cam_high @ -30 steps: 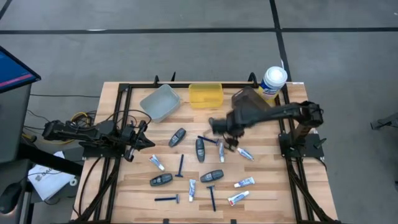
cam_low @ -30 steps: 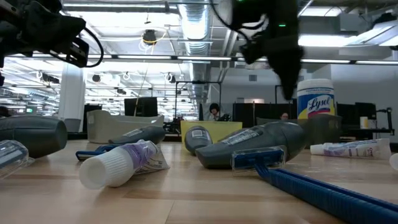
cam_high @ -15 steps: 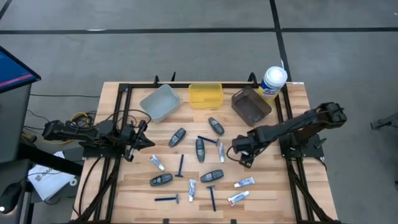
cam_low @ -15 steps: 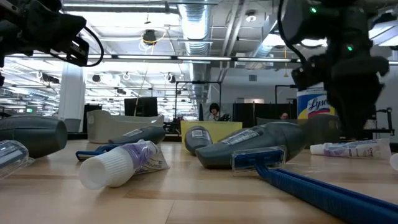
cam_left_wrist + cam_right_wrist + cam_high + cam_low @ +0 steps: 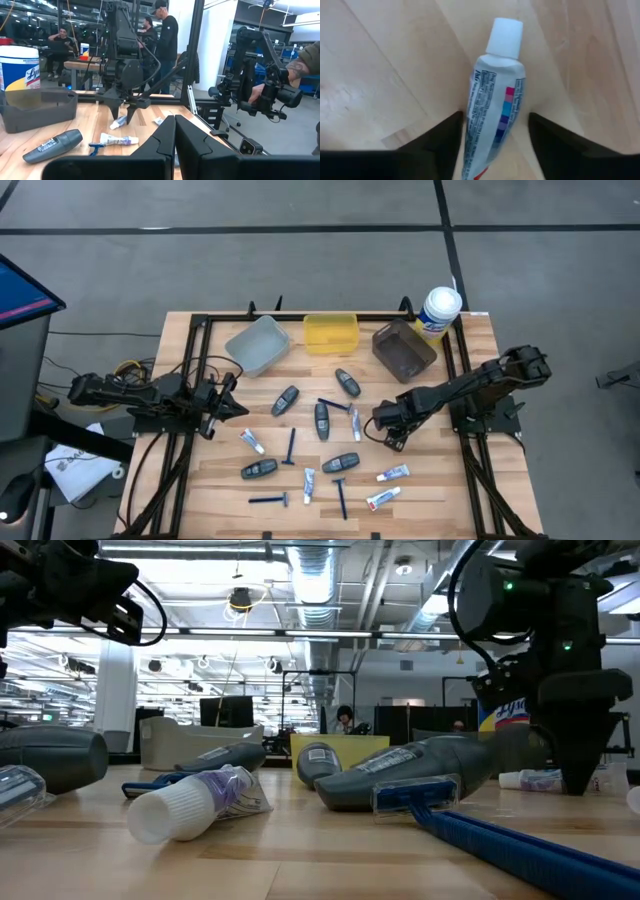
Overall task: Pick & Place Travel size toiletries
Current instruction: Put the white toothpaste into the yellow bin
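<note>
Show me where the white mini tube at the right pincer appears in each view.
Right wrist: mini tube at centre, between the right pincer fingers.
Left wrist: near the middle, under the far arm's pincer.
Low: far right, beside the pincer.
High: hidden beneath the pincer, right of centre.
Shared landmark: the right pincer.

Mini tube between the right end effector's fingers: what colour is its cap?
White cap on the mini tube; clearest in the right wrist view.

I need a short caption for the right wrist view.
Right hand straddling a white mini tube lying on the wooden table.
</note>
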Motion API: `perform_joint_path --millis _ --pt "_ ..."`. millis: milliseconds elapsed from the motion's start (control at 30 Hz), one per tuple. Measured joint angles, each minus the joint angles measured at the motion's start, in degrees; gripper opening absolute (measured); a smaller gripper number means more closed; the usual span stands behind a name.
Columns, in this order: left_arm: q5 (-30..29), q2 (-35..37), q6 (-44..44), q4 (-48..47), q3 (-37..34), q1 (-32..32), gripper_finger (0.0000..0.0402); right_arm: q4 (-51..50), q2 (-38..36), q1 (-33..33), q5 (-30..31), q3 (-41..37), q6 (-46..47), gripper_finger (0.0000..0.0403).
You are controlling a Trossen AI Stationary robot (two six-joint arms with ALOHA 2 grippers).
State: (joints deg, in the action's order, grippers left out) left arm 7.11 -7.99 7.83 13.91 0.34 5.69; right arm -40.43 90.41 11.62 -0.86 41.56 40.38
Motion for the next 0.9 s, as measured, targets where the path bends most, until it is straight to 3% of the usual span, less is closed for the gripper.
perform_joint_path --millis 167,300,633,900 --pt "0.0 0.0 0.0 0.1 0.0 0.0 0.0001 -0.5 -0.6 -0.2 -0.4 -0.1 0.2 0.0106" --pt "0.0 0.0 0.0 0.4 0.0 0.0 0.0001 -0.3 -1.3 -0.2 -1.3 0.2 0.1 0.0063" --pt "0.0 0.0 0.0 0.6 0.0 0.0 0.0001 -2.8 -2.4 -1.6 -2.7 9.3 -6.1 0.0035" --pt "0.0 0.0 0.0 0.8 0.0 0.0 0.0001 -6.2 -2.6 -10.1 -2.2 23.4 -16.2 0.0033"
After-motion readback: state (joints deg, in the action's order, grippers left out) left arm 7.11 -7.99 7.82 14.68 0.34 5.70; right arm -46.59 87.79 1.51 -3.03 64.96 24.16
